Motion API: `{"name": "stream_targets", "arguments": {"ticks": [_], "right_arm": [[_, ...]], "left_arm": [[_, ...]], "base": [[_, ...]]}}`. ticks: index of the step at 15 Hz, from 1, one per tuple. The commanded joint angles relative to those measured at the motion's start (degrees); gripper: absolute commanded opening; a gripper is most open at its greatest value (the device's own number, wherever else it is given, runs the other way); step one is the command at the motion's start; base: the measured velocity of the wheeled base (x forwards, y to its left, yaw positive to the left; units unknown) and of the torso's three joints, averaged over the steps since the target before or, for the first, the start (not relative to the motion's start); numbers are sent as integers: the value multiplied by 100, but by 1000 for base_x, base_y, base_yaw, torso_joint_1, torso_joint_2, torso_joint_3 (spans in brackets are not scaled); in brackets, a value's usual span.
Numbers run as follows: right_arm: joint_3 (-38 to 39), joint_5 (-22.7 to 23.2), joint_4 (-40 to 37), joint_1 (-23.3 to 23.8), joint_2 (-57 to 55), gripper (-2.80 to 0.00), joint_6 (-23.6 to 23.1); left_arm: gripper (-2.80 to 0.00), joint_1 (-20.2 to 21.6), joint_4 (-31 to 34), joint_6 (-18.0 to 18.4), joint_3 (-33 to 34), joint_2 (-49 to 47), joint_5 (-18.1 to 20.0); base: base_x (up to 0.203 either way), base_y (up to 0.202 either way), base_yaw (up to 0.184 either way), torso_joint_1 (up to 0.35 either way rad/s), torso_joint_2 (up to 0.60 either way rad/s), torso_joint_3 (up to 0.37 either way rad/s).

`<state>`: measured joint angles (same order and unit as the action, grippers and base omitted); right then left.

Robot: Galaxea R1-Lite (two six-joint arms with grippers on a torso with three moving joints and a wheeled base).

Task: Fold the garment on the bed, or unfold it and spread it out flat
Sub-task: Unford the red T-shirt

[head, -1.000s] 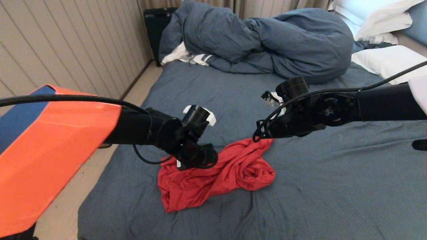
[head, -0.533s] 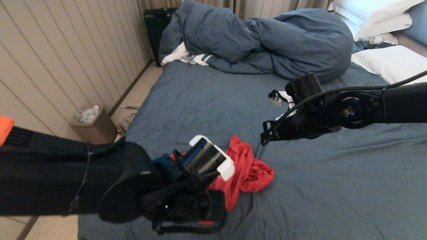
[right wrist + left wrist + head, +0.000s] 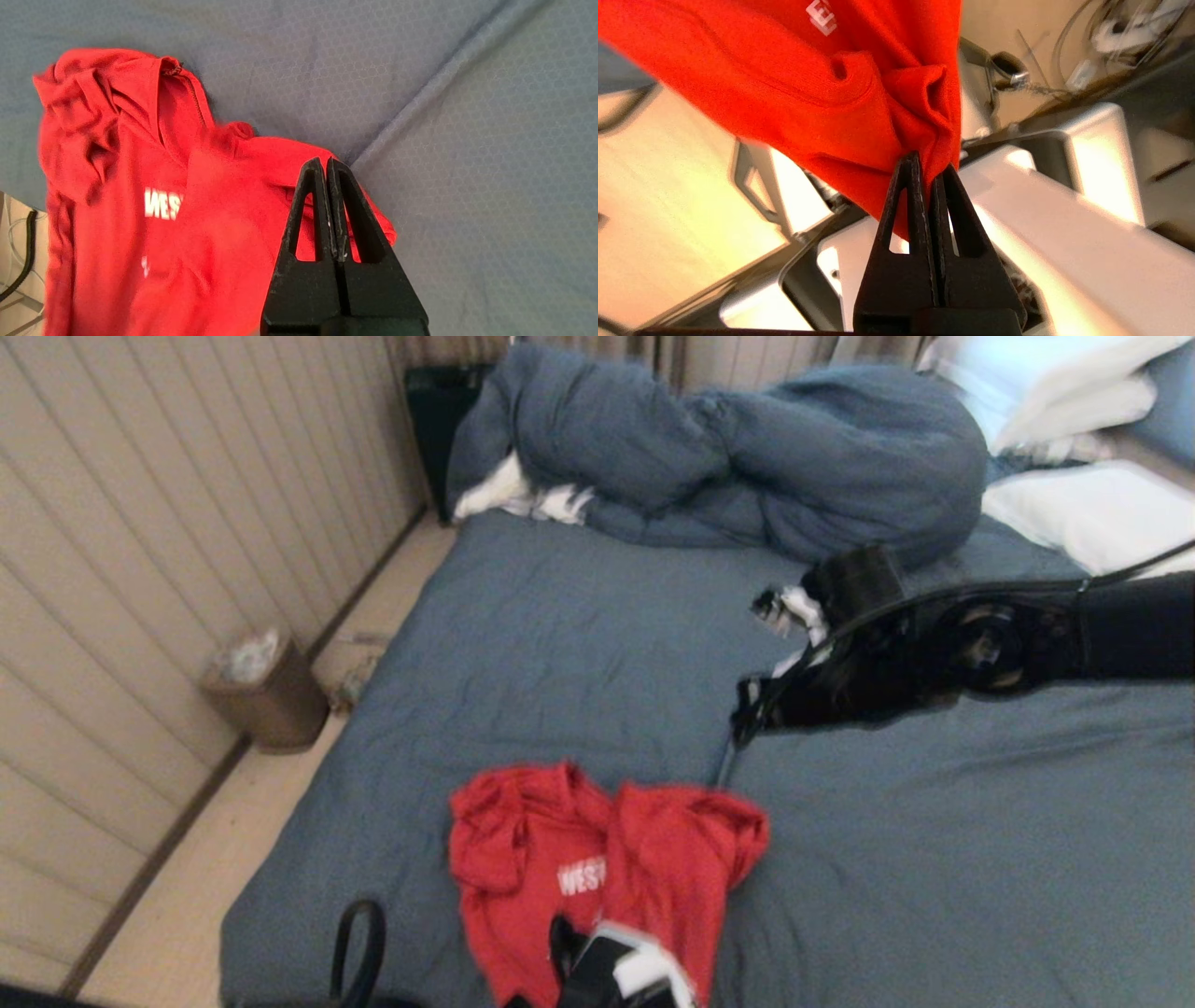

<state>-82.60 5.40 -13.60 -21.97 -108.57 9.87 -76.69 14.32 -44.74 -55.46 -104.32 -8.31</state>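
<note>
The garment (image 3: 597, 868), a red T-shirt, lies crumpled on the bed (image 3: 579, 644) near its front edge, with white "WES" lettering showing. Its near end is drawn toward me and lifted. My left gripper (image 3: 927, 163) is shut on a bunched fold of the garment (image 3: 784, 84); in the head view only that arm's wrist (image 3: 621, 975) shows at the bottom edge. My right gripper (image 3: 325, 161) is shut on nothing and hangs above the garment's (image 3: 140, 186) far right corner. In the head view the right gripper (image 3: 747, 709) hovers above the sheet, just beyond the shirt.
A bunched blue-grey duvet (image 3: 747, 457) fills the back of the bed, with a white striped cloth (image 3: 532, 499) under its left end. White pillows (image 3: 1092, 504) lie at the back right. A brown waste bin (image 3: 266, 695) stands on the floor by the panelled wall.
My left arm has pulled back toward me and slightly up, dragging the garment's near end along; the shirt has stretched out and its lettering now shows. The right arm shifted slightly right.
</note>
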Motion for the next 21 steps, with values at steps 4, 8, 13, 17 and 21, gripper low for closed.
{"name": "stream_targets", "arguments": {"ticks": [4,8,13,17,21], "right_arm": [[-16,5,-2,-1,-52,-280,6],[-10,5,-2,-9,-77,-280,6],[7,14,-2,-9,-68,-280,6],[25,14,-2,-71,-71,-280,6],[-1,14,-2,-106,-77,-280,6]], "left_arm": [[-280,-311,-140,115,144,-590,-4],[0,-194,-391,110,105,-581,-37],[0,1317,-693,437,-590,-561,-154],[0,2843,-715,1003,-1519,-938,-140],[-280,3753,-730,1312,-2294,-1771,-28]], "base": [[0,0,0,0,0,0],[0,0,0,0,0,0],[0,0,0,0,0,0],[0,0,0,0,0,0],[0,0,0,0,0,0]]}}
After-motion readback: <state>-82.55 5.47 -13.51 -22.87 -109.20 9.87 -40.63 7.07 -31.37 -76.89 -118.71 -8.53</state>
